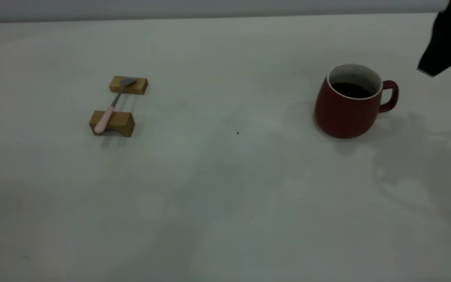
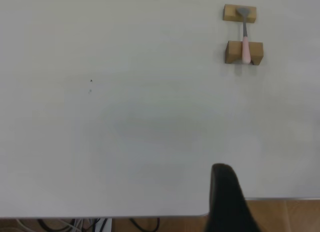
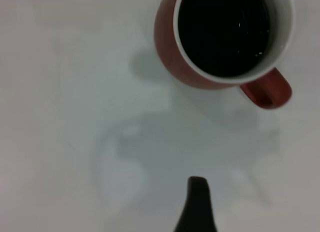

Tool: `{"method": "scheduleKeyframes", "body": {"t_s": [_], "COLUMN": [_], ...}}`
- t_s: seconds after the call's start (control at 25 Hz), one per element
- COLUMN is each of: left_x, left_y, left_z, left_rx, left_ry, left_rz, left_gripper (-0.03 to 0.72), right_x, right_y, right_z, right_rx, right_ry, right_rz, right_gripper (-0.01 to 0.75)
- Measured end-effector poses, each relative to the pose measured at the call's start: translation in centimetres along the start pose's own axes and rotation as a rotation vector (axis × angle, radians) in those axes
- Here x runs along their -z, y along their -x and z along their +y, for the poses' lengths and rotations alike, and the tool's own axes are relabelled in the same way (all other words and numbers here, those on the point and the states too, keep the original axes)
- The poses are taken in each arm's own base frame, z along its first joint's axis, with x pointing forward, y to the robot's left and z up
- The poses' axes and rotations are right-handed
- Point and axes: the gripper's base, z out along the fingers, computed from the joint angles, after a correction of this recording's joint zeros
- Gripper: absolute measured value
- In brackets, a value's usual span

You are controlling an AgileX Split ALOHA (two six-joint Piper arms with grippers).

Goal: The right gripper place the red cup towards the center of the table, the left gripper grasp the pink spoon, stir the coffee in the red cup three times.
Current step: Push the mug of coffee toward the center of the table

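Note:
The red cup (image 1: 347,105) stands upright on the right part of the table (image 1: 225,176), its handle turned to the right, with dark coffee (image 1: 351,90) inside. The right wrist view looks down on the cup (image 3: 166,42) and the coffee (image 3: 225,32). My right gripper (image 1: 446,39) hangs at the far upper right, above and beyond the handle, apart from the cup; only a dark tapered part (image 3: 197,207) of it shows in its wrist view. The pink spoon (image 1: 110,107) lies at the left. My left gripper (image 2: 225,202) shows as a dark tapered shape far from the spoon (image 2: 245,45).
Two wooden blocks (image 1: 128,85) (image 1: 112,123) carry the spoon, bowl on the far one, handle on the near one. A small dark speck (image 1: 237,133) marks the middle of the table. Past the table's edge are a wooden floor (image 2: 280,214) and cables (image 2: 100,224).

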Motion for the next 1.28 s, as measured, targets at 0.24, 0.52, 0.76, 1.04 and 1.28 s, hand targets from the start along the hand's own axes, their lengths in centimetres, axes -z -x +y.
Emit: {"method": "scheduleKeyframes", "body": {"t_s": [0.24, 0.52, 0.76, 1.04, 1.28], "left_x": [0.0, 0.0, 0.0, 0.0, 0.0], "left_y": [0.0, 0.0, 0.0, 0.0, 0.0], "left_z": [0.0, 0.0, 0.0, 0.0, 0.0], "left_rx": [0.0, 0.0, 0.0, 0.0, 0.0], "left_ry": [0.0, 0.0, 0.0, 0.0, 0.0], "left_rz": [0.0, 0.0, 0.0, 0.0, 0.0], "left_gripper": [0.515, 0.515, 0.515, 0.515, 0.515], "right_x": [-4.5, -8.8, -11.0, -12.0, -12.2], "right_y": [0.7, 1.0, 1.2, 3.3, 6.1], "right_z": [-1.5, -2.8, -3.3, -1.2, 1.1], "right_rx": [0.099, 0.197, 0.227, 0.31, 0.317], "right_ry": [0.047, 0.073, 0.081, 0.1, 0.103], "right_rz": [0.033, 0.062, 0.071, 0.046, -0.01], "right_gripper": [0.731, 0.731, 0.731, 0.722, 0.709]}}
